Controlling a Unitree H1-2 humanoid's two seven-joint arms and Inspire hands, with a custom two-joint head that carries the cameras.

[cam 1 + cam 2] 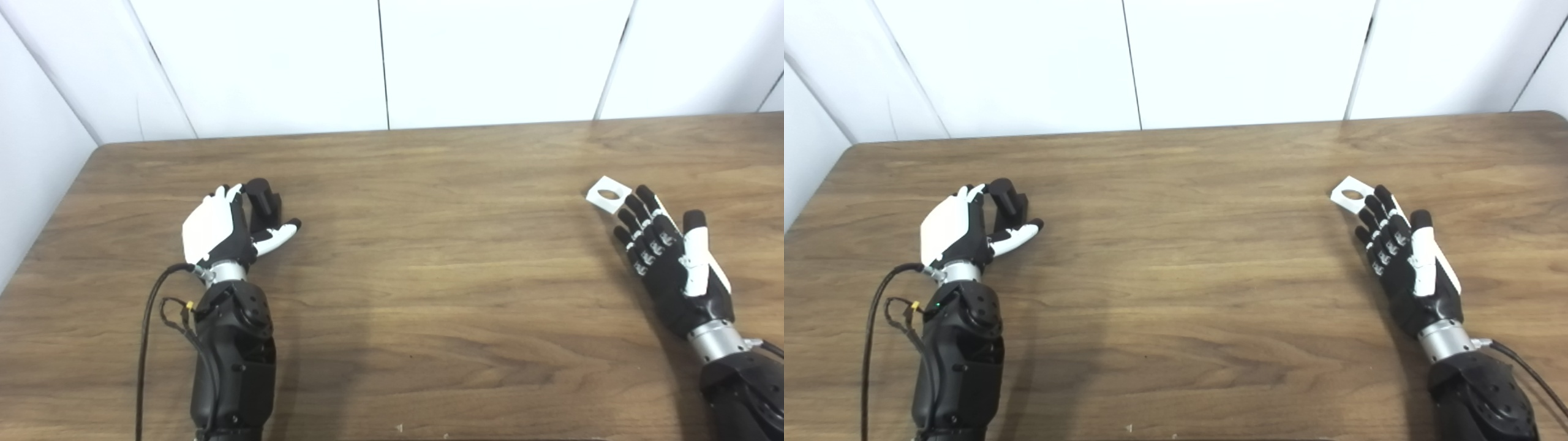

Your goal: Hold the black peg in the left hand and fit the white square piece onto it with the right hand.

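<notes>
The black peg (264, 199) stands upright on the wooden table (429, 245) at the left. My left hand (223, 231) sits right against its near-left side, fingers (231, 193) beside the peg's top and the thumb stretched out below it, not closed around it. The white square piece (606, 194), with a round hole in it, lies flat on the table at the right. My right hand (664, 257) is open just in front of it, fingers spread; the fingertips (643, 195) reach the piece's near edge. Whether they touch it I cannot tell.
A white panelled wall (380, 61) closes off the table's far edge, and another white wall (30, 184) runs along its left side. A black cable (147, 318) loops beside my left forearm.
</notes>
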